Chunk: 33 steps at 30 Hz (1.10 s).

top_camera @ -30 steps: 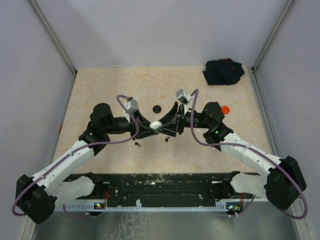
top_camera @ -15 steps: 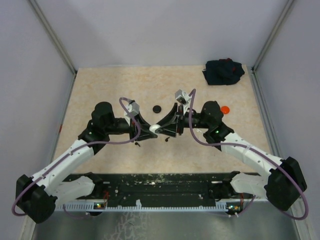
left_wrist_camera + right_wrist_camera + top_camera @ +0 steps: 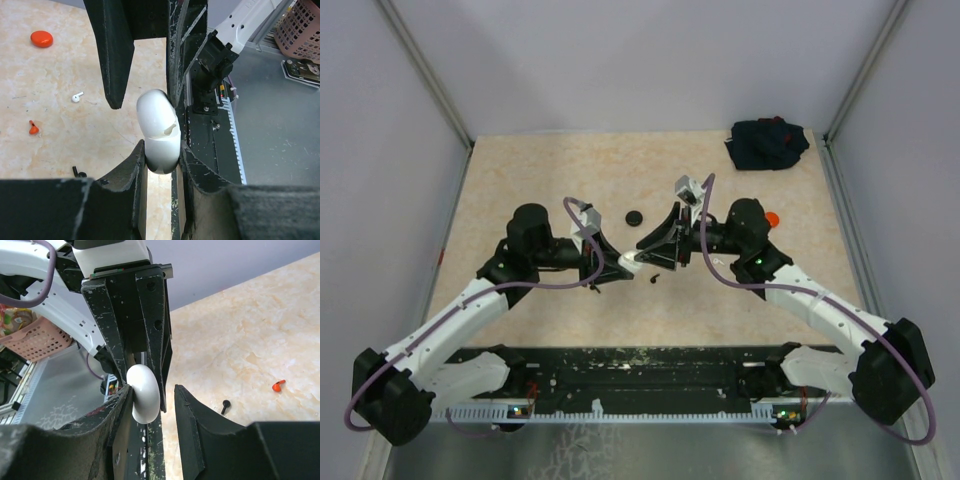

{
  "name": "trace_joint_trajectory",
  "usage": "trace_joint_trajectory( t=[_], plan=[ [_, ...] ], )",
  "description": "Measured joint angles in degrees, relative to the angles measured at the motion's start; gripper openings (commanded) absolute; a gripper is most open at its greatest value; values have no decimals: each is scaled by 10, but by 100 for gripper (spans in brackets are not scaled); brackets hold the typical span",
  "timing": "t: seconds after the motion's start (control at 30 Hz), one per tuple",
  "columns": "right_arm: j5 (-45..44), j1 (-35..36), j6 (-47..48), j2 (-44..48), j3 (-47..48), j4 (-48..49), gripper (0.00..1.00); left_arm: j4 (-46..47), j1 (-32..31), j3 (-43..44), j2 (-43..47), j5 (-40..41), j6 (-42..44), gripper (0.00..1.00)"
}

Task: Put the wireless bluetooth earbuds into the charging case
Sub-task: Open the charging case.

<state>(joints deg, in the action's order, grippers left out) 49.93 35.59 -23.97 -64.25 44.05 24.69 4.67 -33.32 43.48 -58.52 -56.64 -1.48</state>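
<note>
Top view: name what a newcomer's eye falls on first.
At the centre, the left gripper clamps a white case, with the right gripper open around it. A dark cloth bundle sits in the far right corner of the table; a white earbud lies loose on the table top.

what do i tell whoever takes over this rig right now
Left tool: shut on the white case, holding it between the two arms.
Right tool: open, straddling the same case, one finger touching it.
Loose on the table: a white bud, a red bud, a black bud. The red puck and black puck are out too.
Done: possibly one white stem at the case's seam, hard to tell.
Left: seat the loose buds.
</note>
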Motion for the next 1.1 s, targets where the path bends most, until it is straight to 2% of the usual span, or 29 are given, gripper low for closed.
trace_joint_trajectory(
  t=[0.6,1.1],
  plan=[
    [-18,-2,39,-7,26,-57,40,-9,3,0,-10,-5,0,0],
    [0,3,33,-8,23,-16,51,-32,2,17,-27,12,0,0]
  ],
)
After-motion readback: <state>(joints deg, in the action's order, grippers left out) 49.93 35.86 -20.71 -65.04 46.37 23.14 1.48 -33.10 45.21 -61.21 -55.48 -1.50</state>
